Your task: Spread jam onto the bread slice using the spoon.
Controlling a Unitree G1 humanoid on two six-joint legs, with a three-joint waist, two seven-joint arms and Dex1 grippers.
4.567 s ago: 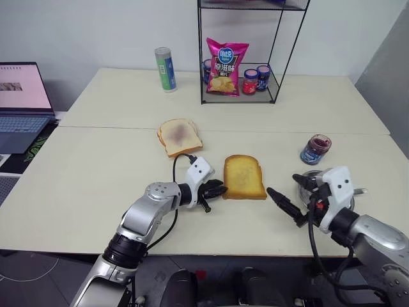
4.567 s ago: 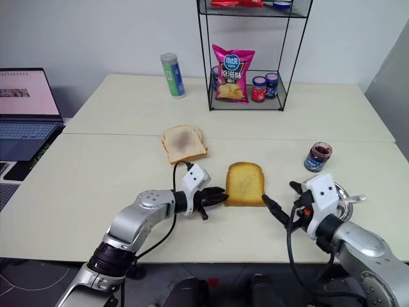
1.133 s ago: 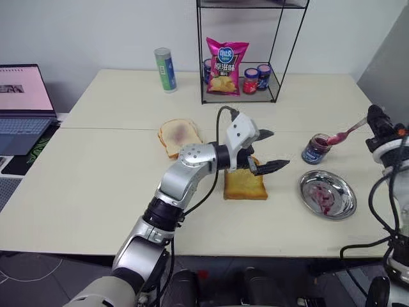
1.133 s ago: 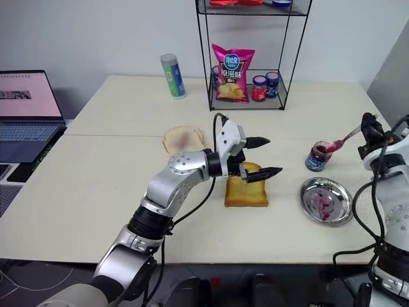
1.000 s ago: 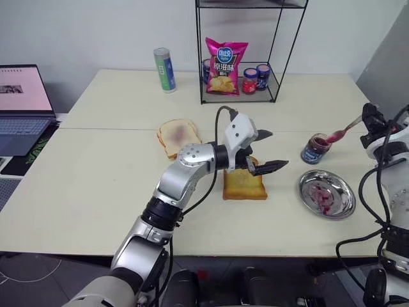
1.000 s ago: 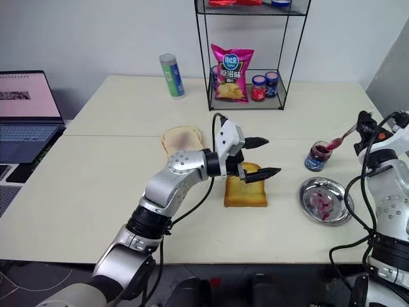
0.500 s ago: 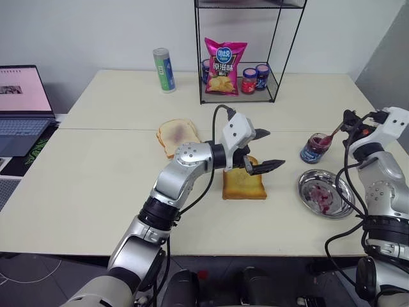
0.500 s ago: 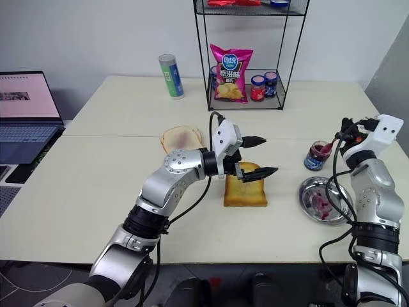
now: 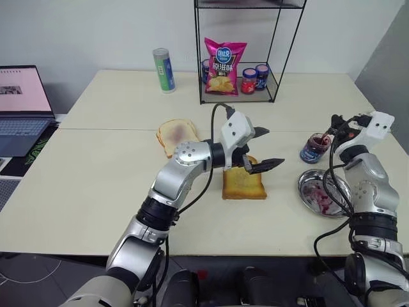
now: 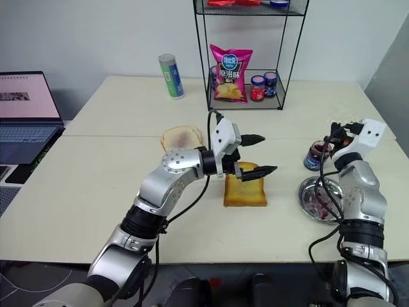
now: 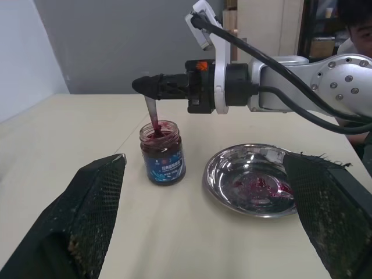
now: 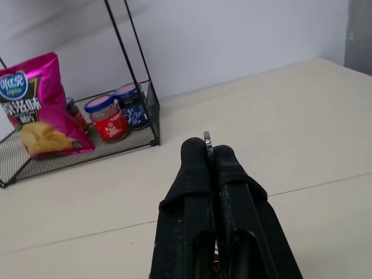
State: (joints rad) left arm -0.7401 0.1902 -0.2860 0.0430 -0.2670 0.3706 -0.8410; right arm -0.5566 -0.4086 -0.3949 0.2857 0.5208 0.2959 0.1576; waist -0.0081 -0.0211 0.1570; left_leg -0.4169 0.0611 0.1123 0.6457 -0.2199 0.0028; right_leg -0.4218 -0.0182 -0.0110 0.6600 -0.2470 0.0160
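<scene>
Dipping into the open jar (image 11: 163, 152), the spoon (image 11: 154, 114) sits clenched in the right tool (image 11: 142, 86); left tool (image 9: 262, 148) spread wide.

Looks like an office or a lab room set up for robot testing, not a real kitchen. Plain white walls, two pale work tables (image 9: 96, 166) pushed together, an open laptop (image 9: 22, 109) off to one side. The food sits on a black wire rack (image 9: 246, 57): a chip bag (image 9: 223, 66) and small jars (image 9: 254, 78), plus a drink can (image 9: 164, 69) nearby.
</scene>
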